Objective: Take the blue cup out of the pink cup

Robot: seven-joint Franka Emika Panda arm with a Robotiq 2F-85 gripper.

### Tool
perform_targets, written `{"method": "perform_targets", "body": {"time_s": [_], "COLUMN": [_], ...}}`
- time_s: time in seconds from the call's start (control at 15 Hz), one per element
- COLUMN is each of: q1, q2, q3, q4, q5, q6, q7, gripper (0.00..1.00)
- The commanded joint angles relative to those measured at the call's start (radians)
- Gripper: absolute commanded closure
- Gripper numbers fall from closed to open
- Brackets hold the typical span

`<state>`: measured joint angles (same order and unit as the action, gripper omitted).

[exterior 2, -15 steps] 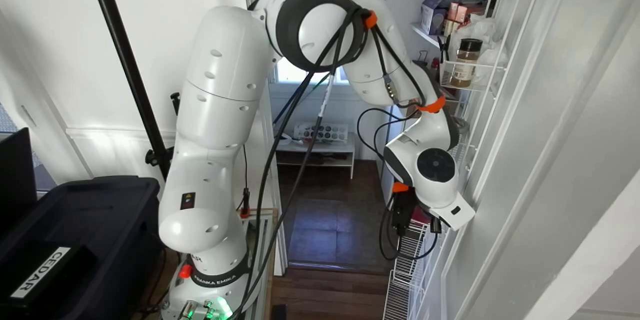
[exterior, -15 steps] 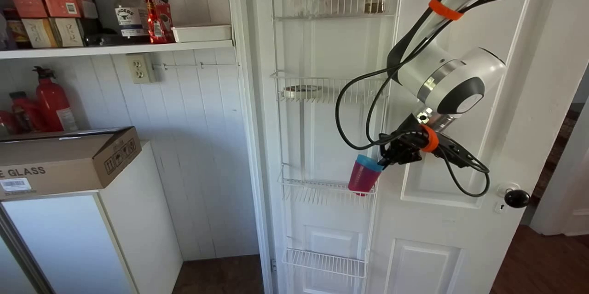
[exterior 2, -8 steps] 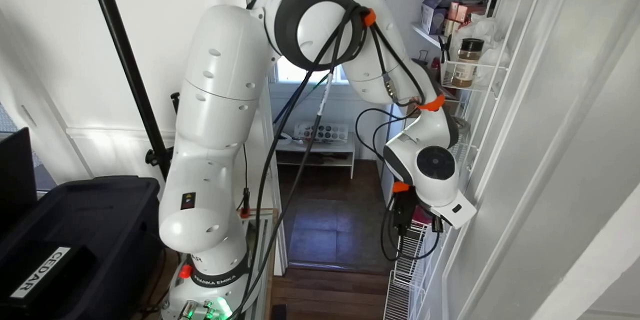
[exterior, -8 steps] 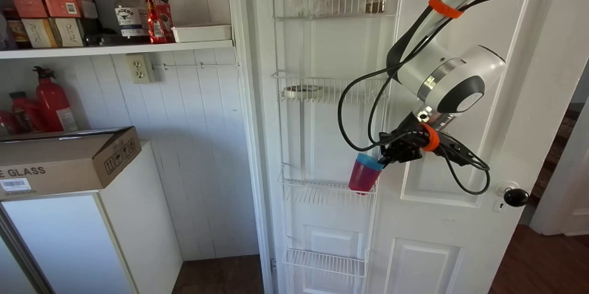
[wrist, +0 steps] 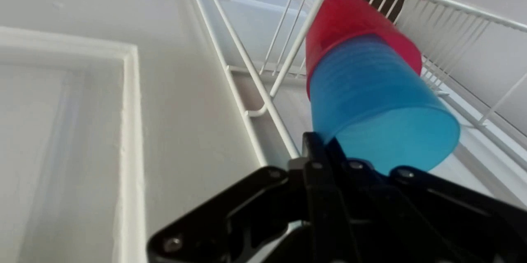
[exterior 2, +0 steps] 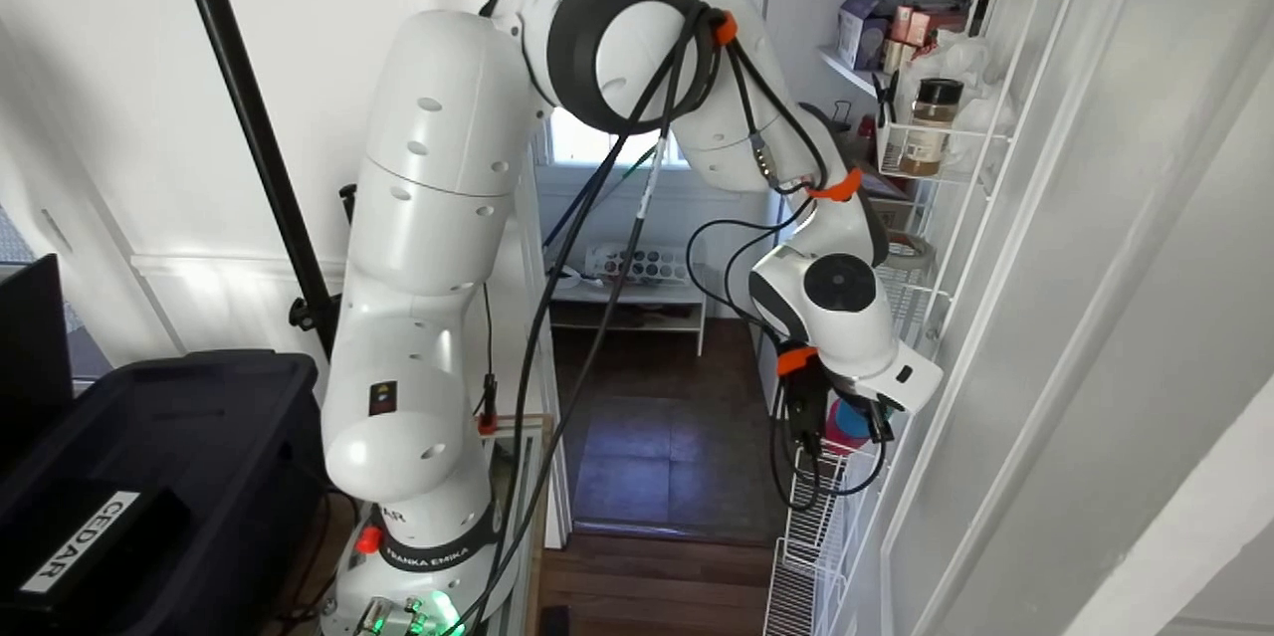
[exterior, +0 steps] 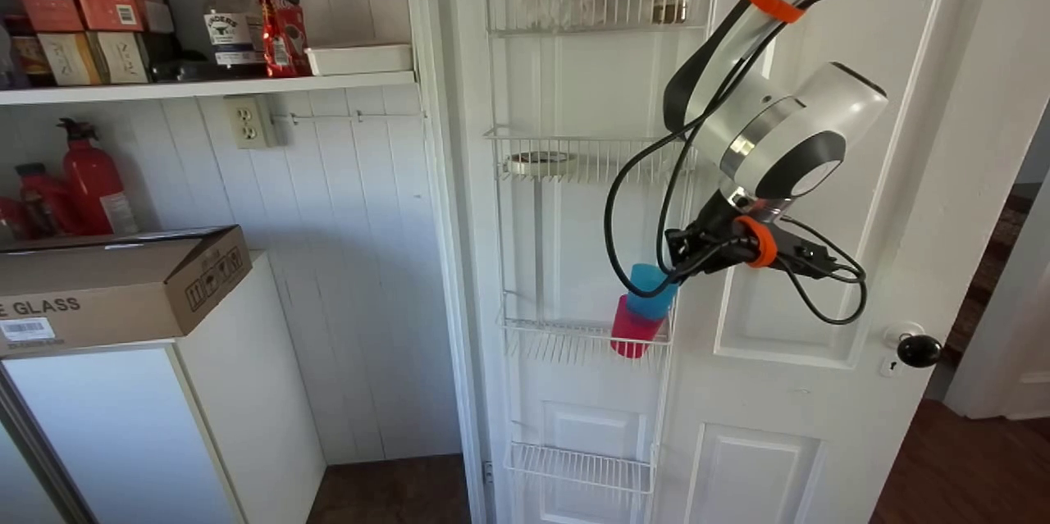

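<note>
Blue cup [wrist: 372,86], rim pinched in my gripper [wrist: 323,142], has slid partway out of pink cup [wrist: 350,20]. Extraction step, I judge; next: pull straight clear.

Below the jaws, a white wire basket [exterior: 550,335] is stretching away from them, and a pink plastic cup [exterior: 632,325] is slanting inside its end nearest the jaws. The cup's mouth is leaning up toward the jaws while its base is pointing down and away from them. In an exterior view, the basket's front rail is passing across the cup's lower part. Whether the base is touching the basket's floor is not showing clearly.
</note>
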<state>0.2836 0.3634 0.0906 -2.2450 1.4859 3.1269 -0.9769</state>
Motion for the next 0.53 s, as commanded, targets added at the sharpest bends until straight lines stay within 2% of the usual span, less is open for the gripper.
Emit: {"method": "perform_targets", "body": {"time_s": [0.0,0.47], "q1": [-0.008,0.001], "q2": [-0.037,-0.055], "q3": [0.033,0.013], "q4": [0.038,0.086], "q5": [0.114,0.354], "q6": [0.037,-0.024], "q7": [-0.132,-0.361], "gripper": [0.99,0.99]}}
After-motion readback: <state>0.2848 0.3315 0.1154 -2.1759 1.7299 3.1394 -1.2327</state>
